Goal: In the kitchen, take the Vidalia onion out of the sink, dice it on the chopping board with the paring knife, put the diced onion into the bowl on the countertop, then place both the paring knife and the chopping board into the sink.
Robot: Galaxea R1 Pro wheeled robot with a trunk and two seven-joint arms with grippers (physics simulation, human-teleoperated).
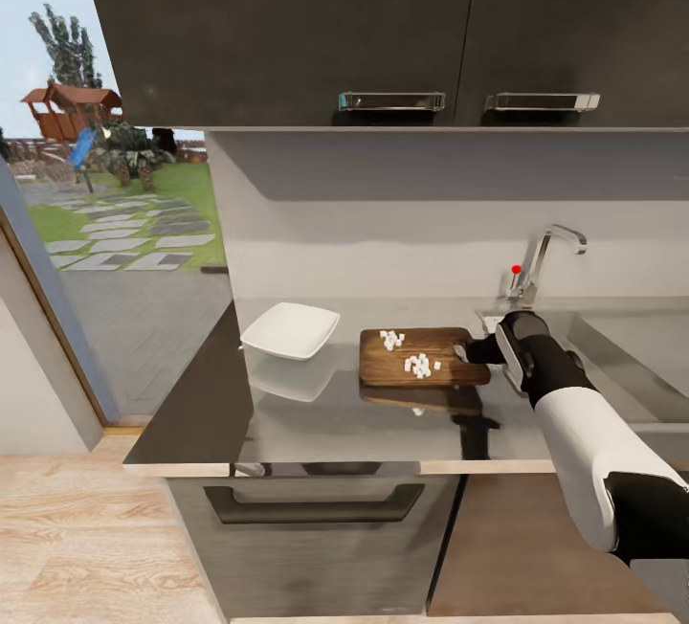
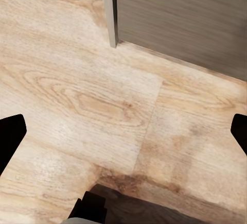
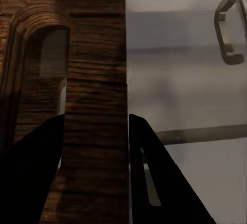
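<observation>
Gripping the brown wooden chopping board (image 1: 423,357) by its handle-slot end, my right fingers (image 3: 95,147) pinched its edge. It was held longways above the dark shiny countertop (image 1: 287,413), white onion bits (image 1: 417,365) still on top.

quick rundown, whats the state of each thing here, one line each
brown wood-grain chopping board: held flat above the countertop, white diced onion pieces on top, handle-slot end between the right gripper's fingers
shallow white squarish bowl: upright, empty, beside the board
right gripper: shut on the board's end
left gripper: open, over wood floor
chrome tap with red-knobbed lever: no water seen running
</observation>
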